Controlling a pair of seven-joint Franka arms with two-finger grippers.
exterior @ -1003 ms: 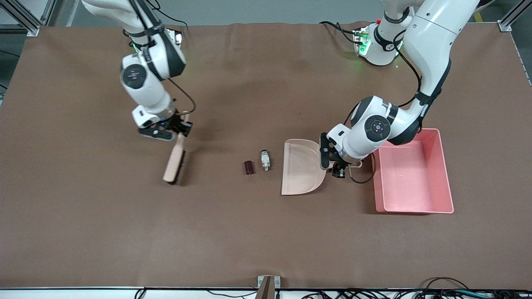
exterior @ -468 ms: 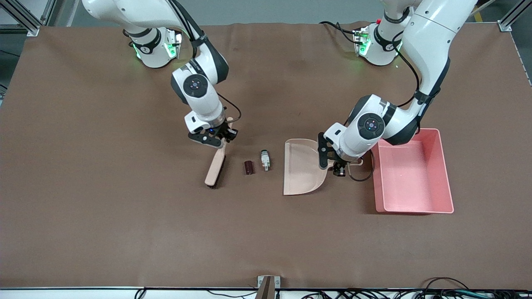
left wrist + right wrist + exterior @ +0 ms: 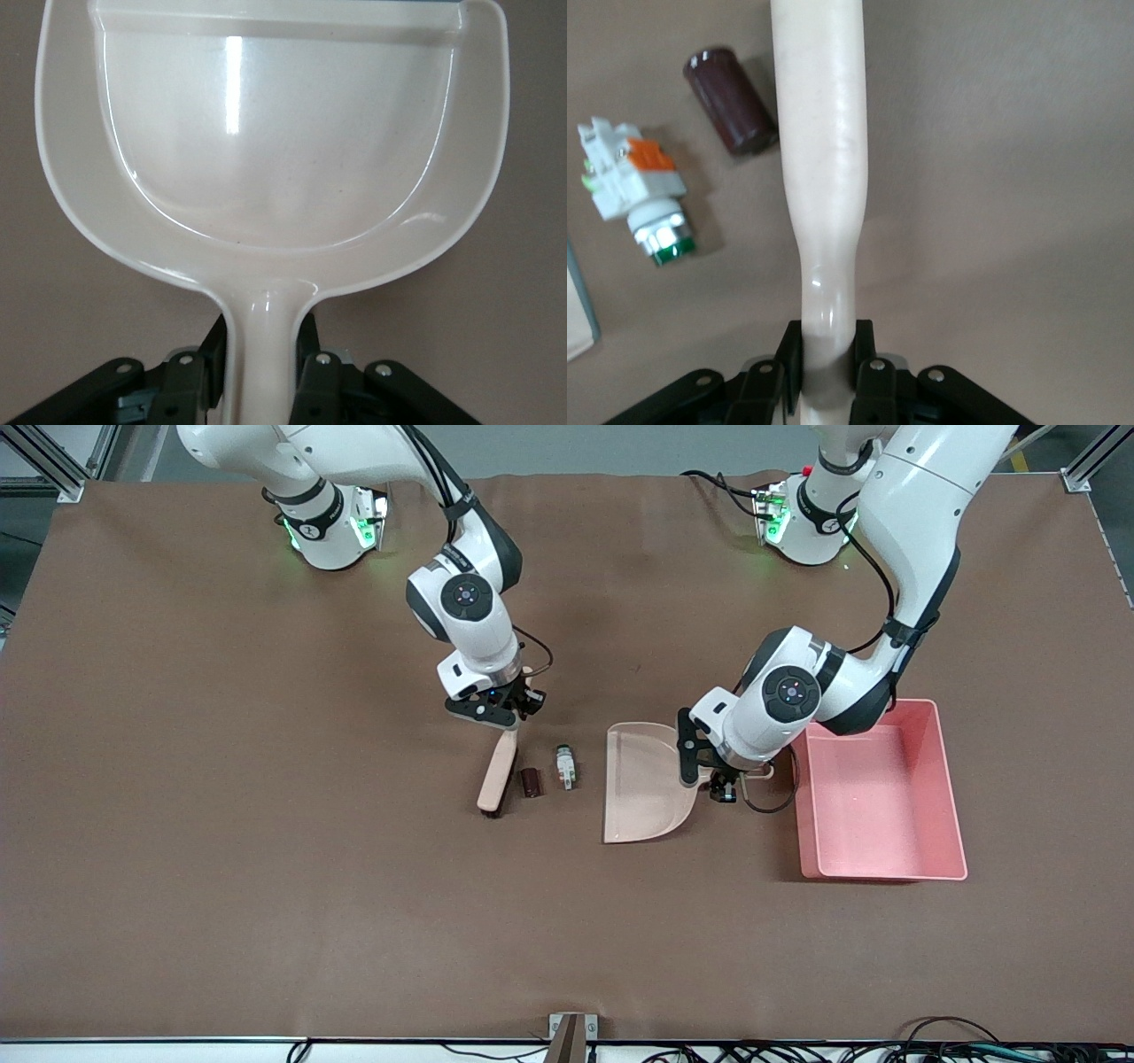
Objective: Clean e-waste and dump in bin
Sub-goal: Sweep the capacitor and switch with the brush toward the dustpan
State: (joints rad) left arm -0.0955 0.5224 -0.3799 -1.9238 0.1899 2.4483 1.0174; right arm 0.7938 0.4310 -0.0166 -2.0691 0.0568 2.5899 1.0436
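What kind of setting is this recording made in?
Most likely a robotics lab bench: a brown-covered table framed by aluminium rails, cables along its edge, and staged props, a brush, dustpan and pink bin.

Two e-waste parts (image 3: 530, 781) (image 3: 565, 766), one brush (image 3: 497, 775), one dustpan (image 3: 642, 784), one bin (image 3: 877, 802).

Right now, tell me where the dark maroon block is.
In the front view the dark maroon block lies mid-table, between the brush held by the right end effector and the white-grey component, which lies toward the dustpan.
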